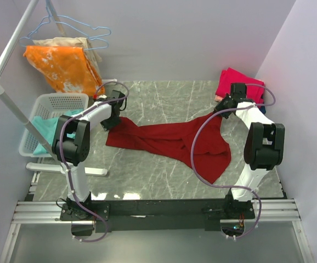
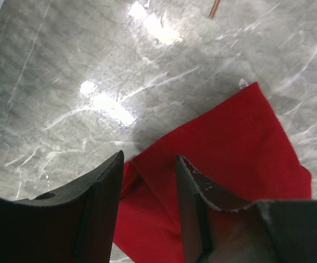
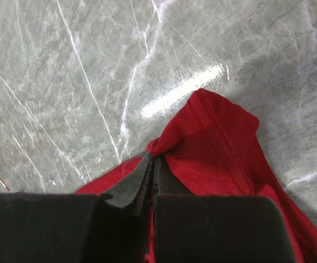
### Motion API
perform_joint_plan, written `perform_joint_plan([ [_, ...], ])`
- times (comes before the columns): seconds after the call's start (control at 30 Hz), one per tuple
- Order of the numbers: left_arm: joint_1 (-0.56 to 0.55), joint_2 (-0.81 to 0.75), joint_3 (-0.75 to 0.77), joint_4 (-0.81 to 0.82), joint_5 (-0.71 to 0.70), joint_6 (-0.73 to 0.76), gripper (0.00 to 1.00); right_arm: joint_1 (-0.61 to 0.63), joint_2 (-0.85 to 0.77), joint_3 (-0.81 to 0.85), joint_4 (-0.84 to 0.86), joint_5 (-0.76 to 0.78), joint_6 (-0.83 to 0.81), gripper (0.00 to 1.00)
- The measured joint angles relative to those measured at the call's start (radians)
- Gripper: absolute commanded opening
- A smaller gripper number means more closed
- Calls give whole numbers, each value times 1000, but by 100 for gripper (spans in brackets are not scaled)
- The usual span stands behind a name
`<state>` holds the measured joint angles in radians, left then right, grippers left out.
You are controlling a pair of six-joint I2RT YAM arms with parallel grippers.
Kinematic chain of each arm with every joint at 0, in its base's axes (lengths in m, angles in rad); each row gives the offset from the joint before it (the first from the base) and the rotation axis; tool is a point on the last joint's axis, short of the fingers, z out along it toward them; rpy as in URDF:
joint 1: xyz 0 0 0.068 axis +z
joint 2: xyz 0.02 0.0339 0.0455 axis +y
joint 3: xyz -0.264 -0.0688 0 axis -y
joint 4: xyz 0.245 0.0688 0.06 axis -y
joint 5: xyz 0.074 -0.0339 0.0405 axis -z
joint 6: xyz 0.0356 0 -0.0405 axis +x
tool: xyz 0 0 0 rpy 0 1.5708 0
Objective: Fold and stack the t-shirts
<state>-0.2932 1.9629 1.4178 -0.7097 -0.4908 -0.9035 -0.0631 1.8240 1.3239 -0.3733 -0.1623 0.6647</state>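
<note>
A dark red t-shirt (image 1: 169, 139) lies crumpled and stretched across the marble table (image 1: 164, 98) from left to right. My left gripper (image 1: 110, 121) is over its left corner. In the left wrist view its jaws (image 2: 148, 156) stand apart, open, with red cloth (image 2: 230, 142) lying under and between them. My right gripper (image 1: 222, 111) is at the shirt's far right end. The right wrist view shows it (image 3: 153, 156) shut on a bunched fold of the red cloth (image 3: 219, 148). A bright pink t-shirt (image 1: 236, 82) sits at the back right, and a teal one (image 1: 44, 134) lies in the basket.
A white plastic basket (image 1: 57, 101) stands on the table's left end. Above it an orange cloth (image 1: 65, 66) hangs from wire hangers on a white rail (image 1: 10, 104). Lilac walls close in the back and both sides.
</note>
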Motion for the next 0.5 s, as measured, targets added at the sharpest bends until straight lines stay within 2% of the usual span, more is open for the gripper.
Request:
perform_joint_plan([
  [0.37, 0, 22, -6, -4, 5, 0, 44, 0, 0, 0, -5, 0, 7, 0],
  [0.5, 0, 33, -6, 3, 6, 0, 35, 2, 0, 8, -10, 3, 8, 0],
])
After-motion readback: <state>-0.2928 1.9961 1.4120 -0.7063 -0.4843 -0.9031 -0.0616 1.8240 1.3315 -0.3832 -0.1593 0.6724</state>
